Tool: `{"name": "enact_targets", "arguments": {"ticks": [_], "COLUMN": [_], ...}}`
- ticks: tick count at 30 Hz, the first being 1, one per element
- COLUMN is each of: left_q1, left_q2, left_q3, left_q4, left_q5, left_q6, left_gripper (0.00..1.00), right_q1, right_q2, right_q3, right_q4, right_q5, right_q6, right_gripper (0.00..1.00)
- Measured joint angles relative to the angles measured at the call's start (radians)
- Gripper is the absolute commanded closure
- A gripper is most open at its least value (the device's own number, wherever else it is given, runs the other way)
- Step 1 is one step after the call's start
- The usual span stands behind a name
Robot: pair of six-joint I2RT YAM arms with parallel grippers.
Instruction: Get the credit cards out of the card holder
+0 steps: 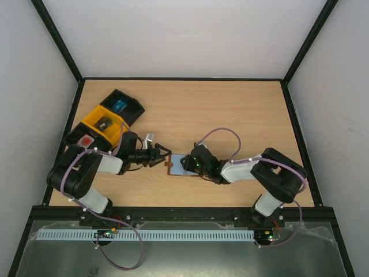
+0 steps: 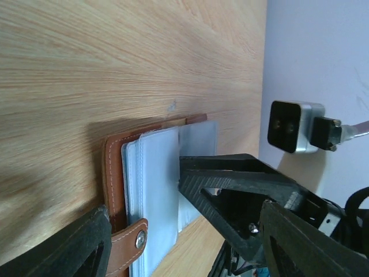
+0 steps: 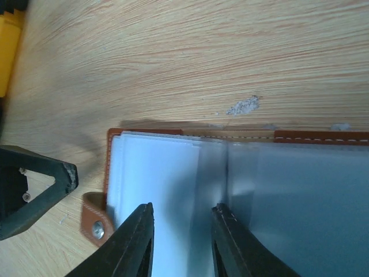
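Note:
The brown card holder [image 1: 176,164] lies open and flat on the table between my two grippers, its grey-blue pockets [image 3: 167,179] facing up and its tab [image 2: 130,245] at the left end. No credit cards show in the pockets. My right gripper [image 3: 181,210] stands over the left half with its jaws a narrow gap apart, tips on the pocket sheets and nothing clamped between them. My left gripper [image 2: 190,254] is open wide just left of the holder [image 2: 151,190], level with the tab. In the top view it [image 1: 163,154] points right at the right gripper [image 1: 191,161].
At the back left stand a yellow bin [image 1: 104,124] and two black bins. One black bin [image 1: 122,105] holds something blue, the other [image 1: 86,140] something red. Black frame rails border the table on both sides.

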State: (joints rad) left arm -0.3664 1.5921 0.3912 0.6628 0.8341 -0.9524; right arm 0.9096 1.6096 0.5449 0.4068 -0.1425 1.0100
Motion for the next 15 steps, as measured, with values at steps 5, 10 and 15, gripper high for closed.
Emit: {"name": "enact_targets", "arguments": {"ticks": [5, 10, 15], "left_q1": [-0.003, -0.042, -0.082], "left_q2": [-0.046, -0.100, -0.102], "left_q3": [0.000, 0.007, 0.033], "left_q4": [-0.020, -0.053, -0.054], "left_q5": [-0.011, -0.038, -0.065], "left_q6": [-0.003, -0.011, -0.024], "left_gripper": [0.28, 0.26, 0.26], "right_q1": [0.002, 0.002, 0.002], "right_q2": [0.006, 0.022, 0.027], "right_q3": [-0.024, -0.043, -0.076], "right_q4": [0.038, 0.079, 0.139], "right_q5": [0.010, 0.011, 0.011], "right_q6": [-0.003, -0.011, -0.007], "right_gripper": [0.80, 0.92, 0.94]}}
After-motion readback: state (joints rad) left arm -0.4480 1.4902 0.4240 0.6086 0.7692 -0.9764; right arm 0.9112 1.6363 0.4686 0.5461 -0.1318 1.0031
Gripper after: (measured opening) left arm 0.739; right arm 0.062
